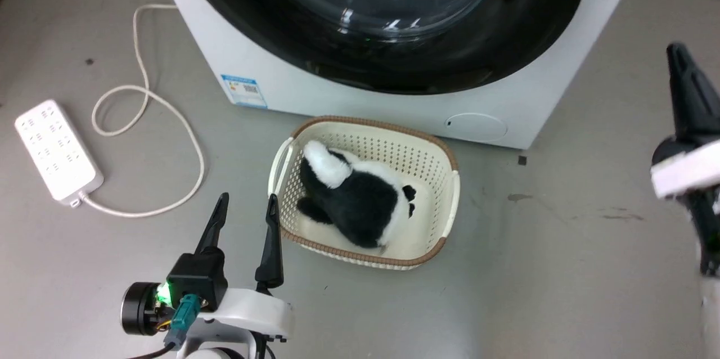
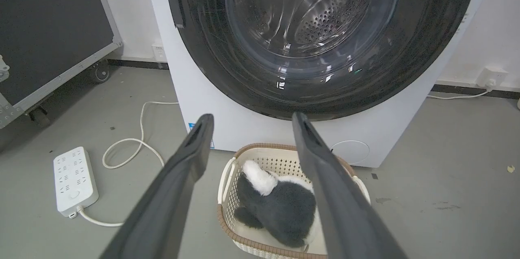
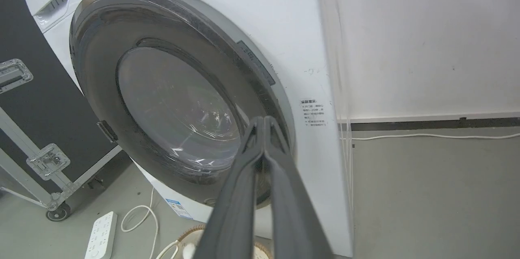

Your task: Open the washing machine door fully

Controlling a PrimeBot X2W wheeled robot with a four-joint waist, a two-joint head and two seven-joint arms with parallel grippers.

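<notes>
The white washing machine (image 1: 270, 75) (image 2: 211, 117) (image 3: 292, 27) stands on the floor ahead. Its round glossy black door (image 1: 315, 49) (image 2: 325, 88) (image 3: 101, 68) with the bulging glass bowl lies flat against the machine's front. My left gripper (image 1: 247, 204) (image 2: 250, 123) is open, hovering low in front of the machine beside a basket, touching nothing. My right gripper (image 1: 678, 52) (image 3: 264, 120) is shut with nothing in it, its fingertips together, raised off the machine's right front corner and apart from the door.
A cream basket (image 1: 450, 201) (image 2: 227, 194) holding a black-and-white plush toy (image 1: 360, 196) sits on the floor before the machine. A white power strip (image 1: 56, 151) with a looping cord (image 1: 169, 111) lies to the left. A black wheeled case (image 2: 48, 27) stands beyond it.
</notes>
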